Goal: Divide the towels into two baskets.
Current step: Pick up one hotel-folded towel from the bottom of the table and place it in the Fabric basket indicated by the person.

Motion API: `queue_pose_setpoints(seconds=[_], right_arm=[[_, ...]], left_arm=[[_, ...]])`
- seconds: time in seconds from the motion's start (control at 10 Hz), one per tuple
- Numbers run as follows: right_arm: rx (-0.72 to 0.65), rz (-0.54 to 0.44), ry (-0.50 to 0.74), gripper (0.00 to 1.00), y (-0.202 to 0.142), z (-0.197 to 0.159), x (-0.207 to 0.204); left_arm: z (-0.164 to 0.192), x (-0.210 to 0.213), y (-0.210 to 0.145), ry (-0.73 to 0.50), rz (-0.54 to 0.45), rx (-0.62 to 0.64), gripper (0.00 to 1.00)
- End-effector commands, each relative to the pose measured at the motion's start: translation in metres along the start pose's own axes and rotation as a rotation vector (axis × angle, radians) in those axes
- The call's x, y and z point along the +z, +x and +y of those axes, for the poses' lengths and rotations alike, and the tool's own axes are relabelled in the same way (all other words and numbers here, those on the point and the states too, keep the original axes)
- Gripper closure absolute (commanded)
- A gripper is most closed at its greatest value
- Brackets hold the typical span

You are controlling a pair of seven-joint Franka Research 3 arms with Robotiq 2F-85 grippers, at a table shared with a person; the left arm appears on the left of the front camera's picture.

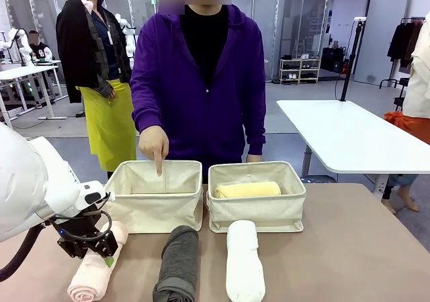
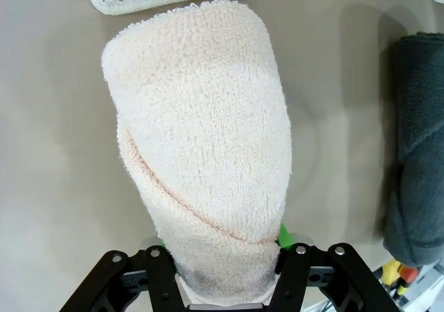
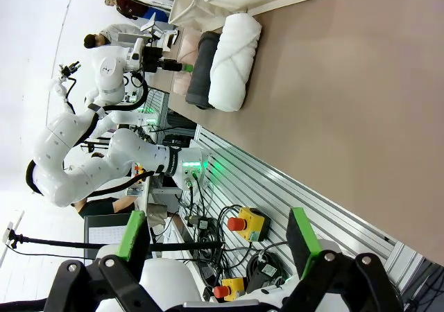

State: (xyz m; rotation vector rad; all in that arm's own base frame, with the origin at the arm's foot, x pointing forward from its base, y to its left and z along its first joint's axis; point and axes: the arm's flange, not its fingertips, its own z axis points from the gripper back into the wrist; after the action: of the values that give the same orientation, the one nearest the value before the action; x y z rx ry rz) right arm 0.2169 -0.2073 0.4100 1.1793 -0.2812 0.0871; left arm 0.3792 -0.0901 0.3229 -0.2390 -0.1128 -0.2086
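Matte brown tabletop (image 1: 349, 248), open lab room behind, white table (image 1: 349, 137) off to the right. Left gripper (image 2: 222, 248) is clenched around the pale pink rolled terry towel (image 1: 86, 282), which lies on the tabletop just before the left cream canvas basket (image 1: 154, 211). Beside it lie the dark grey rolled towel (image 1: 178, 265) and the white rolled towel (image 1: 244, 262). The yellow rolled towel (image 1: 247, 190) is inside the right cream canvas basket (image 1: 259, 213). A person's hand (image 1: 154, 144) points a finger down into the left basket. Right gripper (image 3: 216, 218) has its fingers spread and holds nothing.

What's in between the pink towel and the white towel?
The dark grey towel lies between the pink towel and the white towel; the front view shows it.
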Motion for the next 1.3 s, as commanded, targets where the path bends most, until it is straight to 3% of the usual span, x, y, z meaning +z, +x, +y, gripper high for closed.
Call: queue_pose_setpoints(seconds=[0.0,0.1,0.6,0.7,0.9,1.2], right_arm=[[0.020,-0.009,0.006,0.00,0.001,0.002,0.000],[0.020,-0.009,0.006,0.00,0.001,0.002,0.000],[0.020,-0.009,0.006,0.00,0.001,0.002,0.000],[0.020,-0.009,0.006,0.00,0.001,0.002,0.000],[0.020,-0.009,0.006,0.00,0.001,0.002,0.000],[0.020,-0.009,0.006,0.00,0.001,0.002,0.000]], left_arm=[[0.006,-0.002,-0.062,-0.056,-0.013,0.009,0.72],[0.000,0.000,0.000,0.000,0.000,0.000,0.72],[0.000,0.000,0.000,0.000,0.000,0.000,0.72],[0.001,0.002,0.000,-0.010,-0.003,0.010,0.60],[-0.028,0.047,-0.008,0.023,0.046,-0.305,0.60],[-0.057,0.071,-0.009,0.018,0.131,-0.524,0.60]])
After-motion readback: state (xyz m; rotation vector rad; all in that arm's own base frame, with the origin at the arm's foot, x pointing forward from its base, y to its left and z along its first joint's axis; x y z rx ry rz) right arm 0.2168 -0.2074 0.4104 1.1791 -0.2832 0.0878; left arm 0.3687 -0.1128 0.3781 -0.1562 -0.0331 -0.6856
